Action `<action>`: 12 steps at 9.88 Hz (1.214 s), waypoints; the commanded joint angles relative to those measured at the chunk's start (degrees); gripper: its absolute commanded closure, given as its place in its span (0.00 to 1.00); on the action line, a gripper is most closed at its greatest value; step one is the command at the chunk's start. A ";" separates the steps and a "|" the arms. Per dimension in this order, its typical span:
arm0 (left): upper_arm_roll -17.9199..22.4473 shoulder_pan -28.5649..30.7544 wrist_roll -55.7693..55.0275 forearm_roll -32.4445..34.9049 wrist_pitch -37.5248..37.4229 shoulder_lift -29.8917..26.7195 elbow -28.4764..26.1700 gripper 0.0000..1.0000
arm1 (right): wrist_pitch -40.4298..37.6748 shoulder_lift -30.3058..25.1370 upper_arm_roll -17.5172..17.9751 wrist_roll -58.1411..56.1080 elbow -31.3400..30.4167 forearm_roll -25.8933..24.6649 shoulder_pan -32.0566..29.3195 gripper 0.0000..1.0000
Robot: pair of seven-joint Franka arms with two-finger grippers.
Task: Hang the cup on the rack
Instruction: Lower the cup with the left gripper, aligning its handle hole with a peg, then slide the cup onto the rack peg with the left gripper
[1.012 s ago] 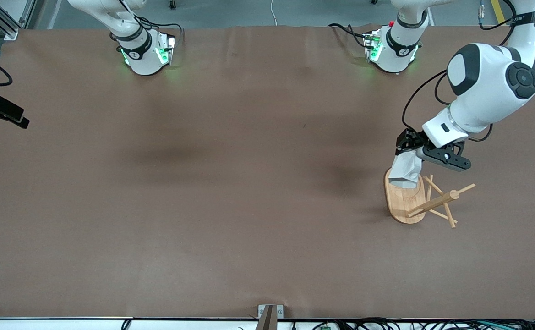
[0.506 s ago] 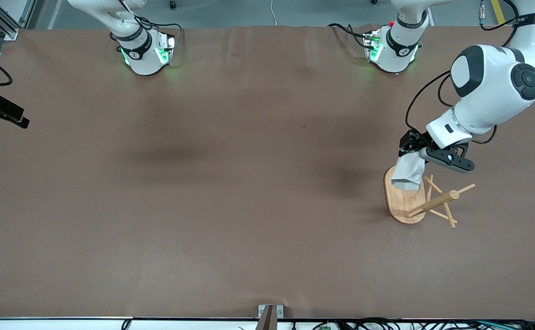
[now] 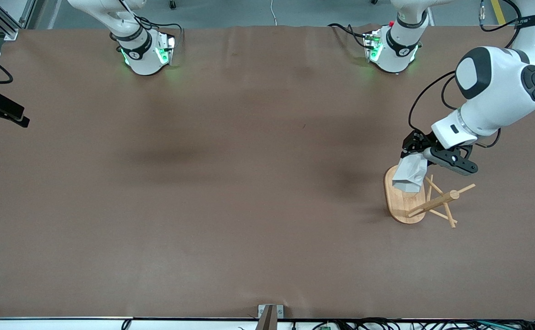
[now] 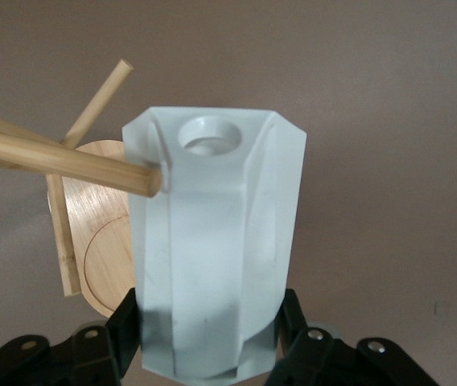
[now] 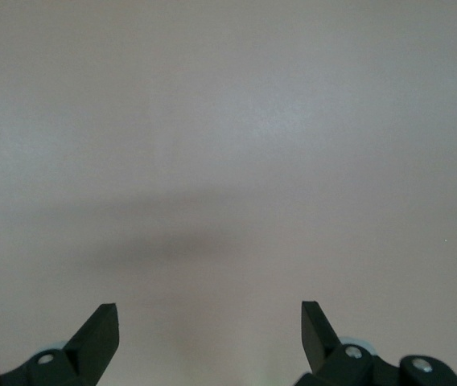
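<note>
Since a second ago my left gripper (image 3: 413, 153) has carried the cup (image 3: 409, 174) slightly toward my left arm's end of the bench (image 3: 231, 183), staying over the rack (image 3: 421, 199) base. From the front, the rack's pegs splay beside the white faceted cup. In my left wrist view, my fingers (image 4: 128, 326) clamp the matte angular cup (image 4: 216, 249); one peg tip touches its side by the handle's round hole. My right gripper (image 5: 210, 320) waits, spread wide above bare bench.
</note>
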 commanded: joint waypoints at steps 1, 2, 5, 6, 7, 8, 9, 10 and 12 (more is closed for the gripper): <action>1.29 -0.29 3.33 -1.14 0.56 3.08 0.73 0.79 | -0.28 -0.65 0.94 -0.69 -0.24 1.01 -2.16 0.00; 1.64 -0.29 3.60 -1.14 0.56 3.43 1.34 0.79 | -0.28 -0.65 0.85 -0.69 -0.24 1.19 -1.82 0.00; 2.52 -0.29 3.87 -1.14 0.56 4.49 2.83 0.79 | -0.20 -0.65 0.85 -0.60 -0.24 1.19 -1.64 0.00; 3.05 -0.29 4.22 -1.14 0.56 5.10 3.10 0.79 | -0.20 -0.65 0.85 -0.60 -0.24 1.19 -1.73 0.00; 3.23 -0.29 4.66 -1.14 0.73 5.98 3.71 0.78 | -0.20 -0.65 0.85 -0.69 -0.24 1.19 -1.82 0.00; 3.58 -0.29 4.75 -1.14 0.73 6.51 4.41 0.78 | -0.20 -0.56 0.85 -0.69 -0.24 1.19 -1.99 0.00; 3.76 -0.29 4.92 -1.14 0.82 7.21 4.85 0.77 | -0.28 -0.56 0.85 -0.77 -0.33 1.19 -2.08 0.00; 3.84 -0.20 4.84 -1.14 0.82 7.56 5.38 0.64 | -0.28 -0.56 0.77 -0.77 -0.33 1.19 -2.08 0.00; 3.76 -0.29 3.96 -1.14 0.82 7.66 5.74 0.00 | -0.28 -0.48 0.76 -0.77 -0.42 1.19 -2.35 0.00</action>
